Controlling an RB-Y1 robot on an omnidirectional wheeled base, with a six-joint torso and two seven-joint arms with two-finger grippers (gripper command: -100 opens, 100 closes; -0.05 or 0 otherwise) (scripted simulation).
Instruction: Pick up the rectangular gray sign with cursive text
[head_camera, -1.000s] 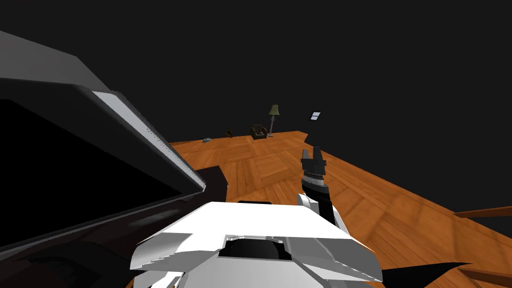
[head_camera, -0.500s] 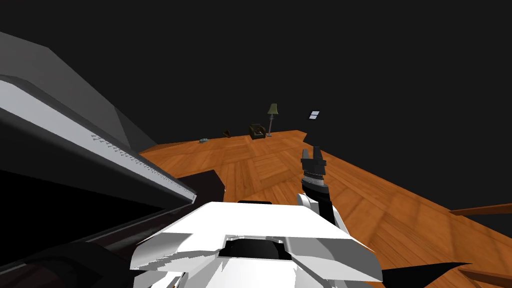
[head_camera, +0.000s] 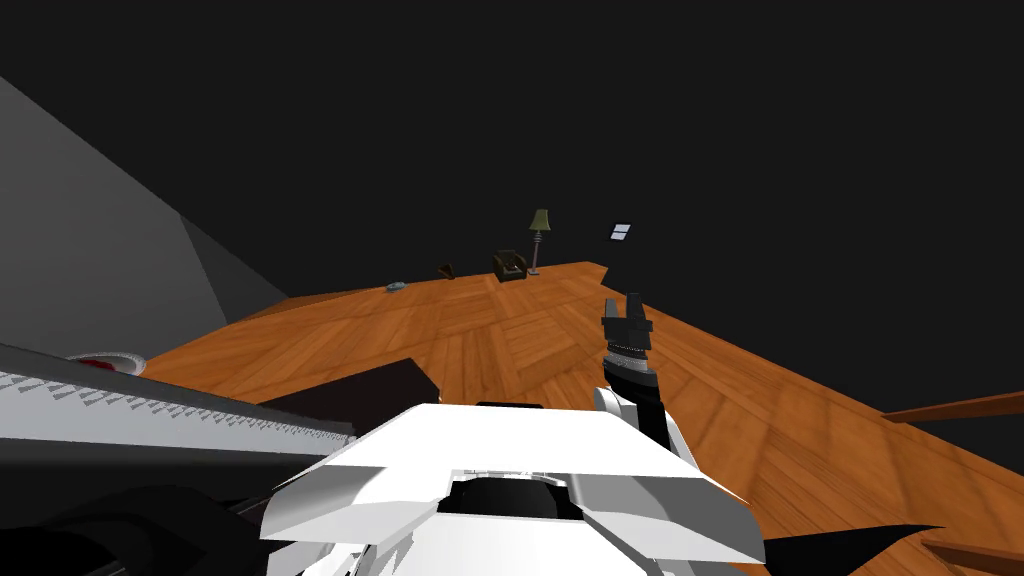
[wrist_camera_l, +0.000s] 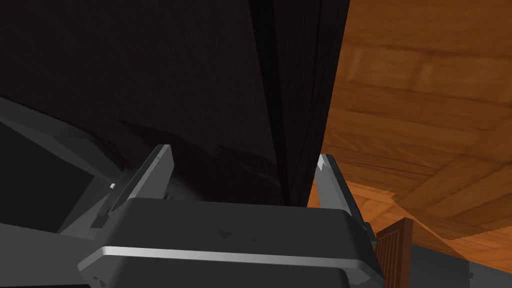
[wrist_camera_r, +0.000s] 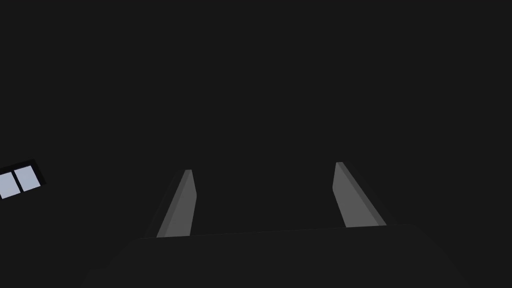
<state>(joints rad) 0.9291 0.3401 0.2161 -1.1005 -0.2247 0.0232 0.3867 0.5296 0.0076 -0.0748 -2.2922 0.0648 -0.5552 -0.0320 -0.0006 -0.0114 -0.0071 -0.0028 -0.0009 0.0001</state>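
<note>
My right gripper (head_camera: 624, 300) is held up just right of my chest, over the wooden floor (head_camera: 760, 400). In its wrist view the right gripper (wrist_camera_r: 263, 168) stands open with nothing between its fingers. My left gripper (wrist_camera_l: 243, 155) is open too, close in front of a dark brown furniture panel (wrist_camera_l: 175, 90). A long light grey strip (head_camera: 180, 415) with a row of small marks runs across the near left, above dark brown furniture (head_camera: 350, 385). I cannot tell if this strip is the sign. A small grey flat thing (head_camera: 396, 287) lies far off on the floor.
A round white and red object (head_camera: 105, 362) sits behind the strip. Far back stand a dark armchair (head_camera: 510, 265) and a floor lamp (head_camera: 538, 235). A grey wall (head_camera: 100, 250) rises at the left. A brown slatted piece (wrist_camera_l: 395, 245) lies near the left hand.
My view has shifted: the big dark panel with its grey edge has slid down and left, baring more floor and the grey wall. My right arm keeps its pose.
</note>
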